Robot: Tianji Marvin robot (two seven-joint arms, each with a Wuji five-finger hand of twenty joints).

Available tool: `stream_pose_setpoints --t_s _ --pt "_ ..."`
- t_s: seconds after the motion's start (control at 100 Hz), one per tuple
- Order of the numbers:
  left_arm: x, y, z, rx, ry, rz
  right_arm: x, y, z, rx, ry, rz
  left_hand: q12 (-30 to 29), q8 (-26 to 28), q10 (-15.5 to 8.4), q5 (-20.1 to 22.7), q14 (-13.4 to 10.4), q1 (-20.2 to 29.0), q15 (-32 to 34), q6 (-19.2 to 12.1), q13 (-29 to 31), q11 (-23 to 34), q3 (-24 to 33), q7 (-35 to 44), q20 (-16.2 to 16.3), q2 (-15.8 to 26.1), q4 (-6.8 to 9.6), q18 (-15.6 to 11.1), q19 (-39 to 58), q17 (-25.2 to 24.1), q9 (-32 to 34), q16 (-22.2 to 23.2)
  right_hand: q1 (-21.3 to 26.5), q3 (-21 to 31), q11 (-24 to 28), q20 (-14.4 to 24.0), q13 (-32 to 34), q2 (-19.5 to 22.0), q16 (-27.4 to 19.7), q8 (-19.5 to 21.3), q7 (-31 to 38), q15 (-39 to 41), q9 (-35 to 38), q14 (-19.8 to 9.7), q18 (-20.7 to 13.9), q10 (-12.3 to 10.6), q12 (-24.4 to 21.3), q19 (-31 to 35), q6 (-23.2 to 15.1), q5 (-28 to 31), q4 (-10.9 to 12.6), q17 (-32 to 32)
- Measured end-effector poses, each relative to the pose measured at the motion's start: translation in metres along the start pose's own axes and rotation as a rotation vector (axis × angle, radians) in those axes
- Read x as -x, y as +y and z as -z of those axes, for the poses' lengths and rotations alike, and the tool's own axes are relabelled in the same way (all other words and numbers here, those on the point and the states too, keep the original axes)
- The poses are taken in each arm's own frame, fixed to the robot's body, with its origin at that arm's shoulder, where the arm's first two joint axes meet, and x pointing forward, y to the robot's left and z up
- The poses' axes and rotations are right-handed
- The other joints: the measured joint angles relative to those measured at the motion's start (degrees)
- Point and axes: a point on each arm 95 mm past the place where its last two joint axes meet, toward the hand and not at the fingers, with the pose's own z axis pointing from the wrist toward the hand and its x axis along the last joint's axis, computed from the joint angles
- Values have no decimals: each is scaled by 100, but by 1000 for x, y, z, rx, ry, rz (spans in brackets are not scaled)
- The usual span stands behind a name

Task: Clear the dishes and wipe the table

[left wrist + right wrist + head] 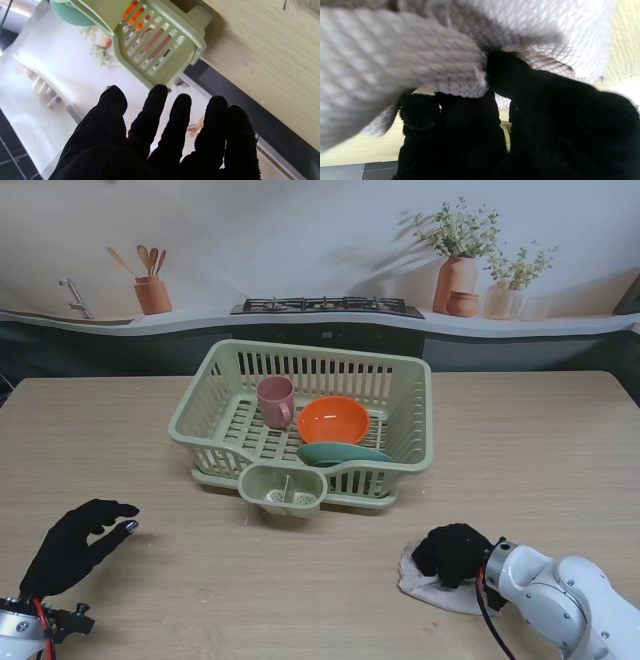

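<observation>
A pale green dish rack (404, 376) stands mid-table holding a pink cup (276, 400), an orange bowl (333, 419) and a teal plate (342, 453). My right hand (455, 553) rests near the front right of the table, its black-gloved fingers curled and shut on a white waffle-weave cloth (428, 588) that lies on the wood. The right wrist view is filled by the cloth (395, 57) bunched against the fingers (510, 75). My left hand (75, 545) hovers at the front left, open, fingers (175, 120) spread, holding nothing. The rack (160, 50) shows beyond them.
The rack has a small cutlery cup (284, 491) on its near side. A wall backdrop with a printed stove (327, 306), utensil pot (152, 293) and plants (460, 255) runs behind the wooden table (530, 460).
</observation>
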Motion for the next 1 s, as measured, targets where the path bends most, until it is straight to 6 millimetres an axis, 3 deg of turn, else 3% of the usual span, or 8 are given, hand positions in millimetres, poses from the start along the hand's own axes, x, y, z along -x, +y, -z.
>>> stream_pose_setpoints --t_s 0.22,0.71,1.0 --pt "0 0 0 4 1 0 -7 0 -9 9 4 -64 0 0 0 0 0 0 0 0 0 0 0 0 0 0 0 0 0 0 2 0 37 178 165 -2 0 0 -2 15 48 35 0 65 17 127 38 5 128 8 11 13" --pt "0 2 -3 16 -5 7 -77 18 -73 -9 135 -161 0 1 0 0 0 0 0 0 0 -1 0 0 0 0 0 0 0 0 3 0 20 165 380 -37 40 2 27 -39 -160 100 20 80 52 146 171 10 183 11 13 79" --pt "0 2 -4 18 -11 10 -79 18 -76 -6 137 -179 0 1 0 0 0 0 0 -4 0 -9 0 0 0 0 0 0 0 0 3 0 13 46 421 -40 40 75 31 -92 -252 92 -18 47 44 73 173 11 148 10 13 82"
